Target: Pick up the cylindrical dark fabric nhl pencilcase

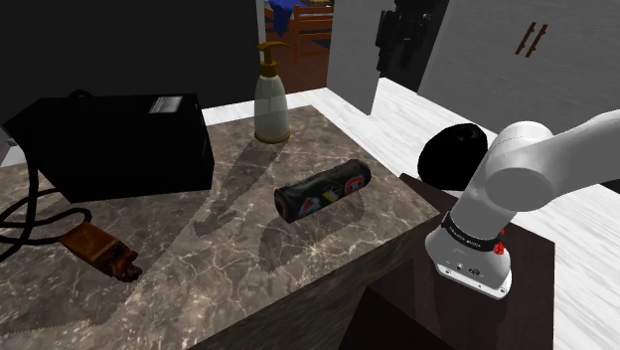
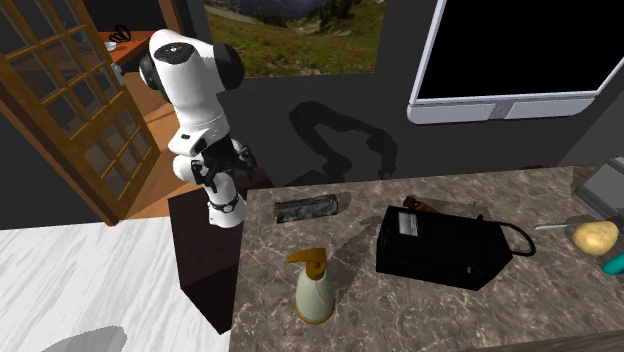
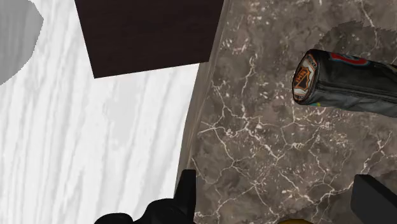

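The dark, marble-patterned counter [image 1: 199, 263] has pale veins running all across it. Near the middle, the dark cylindrical pencil case [image 1: 323, 189] lies on its side, flat on the stone, with coloured badges along its body. In the wrist view, its round end [image 3: 305, 76] carries an orange-and-white logo and sits a little in from the counter's edge. Behind the case, toward the far edge, a cream pump bottle [image 1: 271, 99] stands upright. On the shoulder view's left sits a big black box [image 1: 119, 144], well apart from the case. In front of that box a brown tool [image 1: 97, 249] lies flat, and a black cable [image 1: 30, 224] loops just beside it.
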